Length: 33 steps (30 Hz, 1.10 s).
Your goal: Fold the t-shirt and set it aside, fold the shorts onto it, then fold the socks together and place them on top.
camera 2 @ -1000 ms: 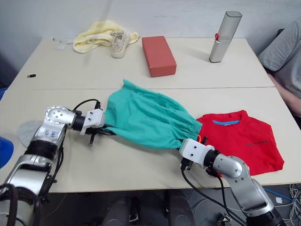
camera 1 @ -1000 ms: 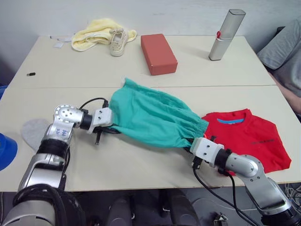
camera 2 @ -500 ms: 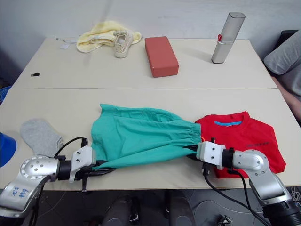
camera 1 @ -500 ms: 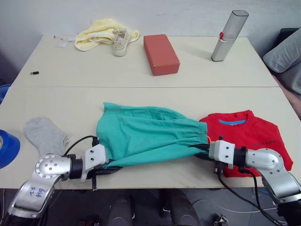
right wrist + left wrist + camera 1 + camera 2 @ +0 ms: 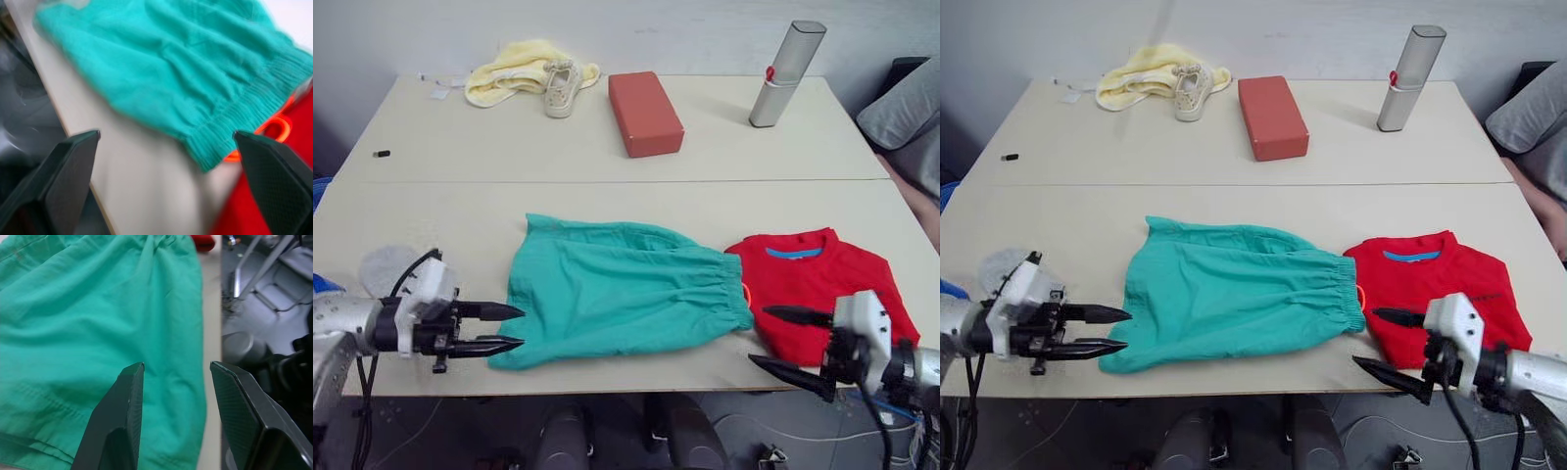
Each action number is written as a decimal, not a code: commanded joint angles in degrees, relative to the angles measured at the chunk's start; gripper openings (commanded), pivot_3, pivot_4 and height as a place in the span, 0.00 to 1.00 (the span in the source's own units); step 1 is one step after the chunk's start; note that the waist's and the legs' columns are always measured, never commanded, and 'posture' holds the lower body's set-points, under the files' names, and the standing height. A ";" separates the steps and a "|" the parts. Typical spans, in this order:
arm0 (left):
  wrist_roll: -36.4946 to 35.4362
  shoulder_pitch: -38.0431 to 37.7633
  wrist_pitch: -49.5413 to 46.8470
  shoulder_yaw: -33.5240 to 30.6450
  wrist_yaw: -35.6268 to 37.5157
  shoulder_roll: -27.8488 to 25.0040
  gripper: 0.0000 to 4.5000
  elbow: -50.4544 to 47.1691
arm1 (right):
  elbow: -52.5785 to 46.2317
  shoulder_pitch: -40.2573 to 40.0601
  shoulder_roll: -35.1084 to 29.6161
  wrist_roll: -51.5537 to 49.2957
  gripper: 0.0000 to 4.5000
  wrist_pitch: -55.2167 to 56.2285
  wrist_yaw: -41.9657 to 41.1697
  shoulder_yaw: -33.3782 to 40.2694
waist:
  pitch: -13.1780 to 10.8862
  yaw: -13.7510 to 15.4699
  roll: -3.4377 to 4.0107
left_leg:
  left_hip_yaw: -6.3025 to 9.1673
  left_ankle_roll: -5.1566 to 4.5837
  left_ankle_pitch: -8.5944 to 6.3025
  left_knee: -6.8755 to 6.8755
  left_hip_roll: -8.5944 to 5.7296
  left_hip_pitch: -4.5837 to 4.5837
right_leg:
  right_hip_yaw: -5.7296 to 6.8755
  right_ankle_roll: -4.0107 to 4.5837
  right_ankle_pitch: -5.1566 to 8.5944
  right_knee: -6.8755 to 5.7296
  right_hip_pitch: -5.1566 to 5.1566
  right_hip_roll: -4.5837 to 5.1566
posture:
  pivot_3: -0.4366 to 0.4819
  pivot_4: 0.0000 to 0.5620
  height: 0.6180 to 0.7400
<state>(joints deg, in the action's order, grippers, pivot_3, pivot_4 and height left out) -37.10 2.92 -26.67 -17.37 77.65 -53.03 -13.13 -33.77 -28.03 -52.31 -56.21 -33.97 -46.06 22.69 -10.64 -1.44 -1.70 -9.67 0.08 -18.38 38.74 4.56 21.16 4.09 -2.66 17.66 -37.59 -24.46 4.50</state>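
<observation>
Two robot hands hover at the near edge of a pale table point(image 5: 607, 147), both with fingers spread and holding nothing. The left hand point(image 5: 504, 328) points right toward the near left corner of the shorts point(image 5: 622, 294), its fingertips over the edge of the cloth. The right hand point(image 5: 793, 343) sits at the near right, its fingers wide apart, pointing left over the near edge of the t-shirt point(image 5: 827, 284).

The teal shorts lie flat in the middle of the near half of the table, waistband to the right, with an orange drawstring loop point(image 5: 274, 127) showing where the waistband meets the red t-shirt. The t-shirt lies folded to the right of the shorts, touching them. A pair of grey socks point(image 5: 386, 269) lies at the near left, behind the left arm.

At the far side sit a yellow cloth point(image 5: 514, 69) with a small shoe point(image 5: 560, 86), a red block point(image 5: 644, 111), and a silver bottle point(image 5: 786, 73).
</observation>
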 commanded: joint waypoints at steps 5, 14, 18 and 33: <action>10.03 18.36 9.85 16.77 -2.41 11.61 0.09 8.19 | -4.55 3.17 5.85 -32.74 1.00 -11.48 33.84 -4.21 | 0.03 0.48 -0.05 | -0.06 -0.04 0.05 -0.04 -0.09 0.05 | -0.06 -0.07 -0.13 0.13 0.01 -0.03 | 0.48 0.27 1.00; 23.35 29.85 25.94 28.88 -5.15 24.17 0.02 25.01 | -5.69 2.94 8.66 -55.14 1.00 -5.02 56.35 -6.73 | 0.03 0.28 -0.12 | -0.17 0.15 0.17 -0.10 -0.13 0.13 | -0.17 -0.24 -0.19 0.27 -0.05 -0.14 | 0.48 0.27 1.00; 26.09 31.44 29.54 29.39 -6.85 26.34 0.02 31.53 | -7.71 0.45 9.24 -56.79 1.00 -3.02 53.86 -0.26 | 0.02 -0.10 -0.14 | -0.16 0.04 0.17 -0.09 -0.15 0.15 | -0.28 -0.40 -0.27 0.31 -0.03 -0.20 | 0.48 0.27 1.00; 28.31 31.38 30.87 28.47 -11.42 30.08 0.02 38.55 | -10.78 -7.17 9.78 -56.79 1.00 -0.78 56.85 -8.26 | 0.03 -0.12 -0.12 | -0.12 -0.25 0.08 -0.18 -0.17 0.15 | -0.26 -0.48 -0.29 0.42 0.01 -0.13 | 0.48 0.27 1.00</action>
<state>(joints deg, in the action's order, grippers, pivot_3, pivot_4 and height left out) -7.55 34.17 4.17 11.97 65.85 -23.25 26.11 -43.47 -36.25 -43.13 -111.94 -35.67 9.85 16.30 -10.61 -1.56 -1.82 -9.79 -0.17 -18.29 38.56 4.38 21.31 3.83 -3.13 17.37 -37.18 -24.45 4.37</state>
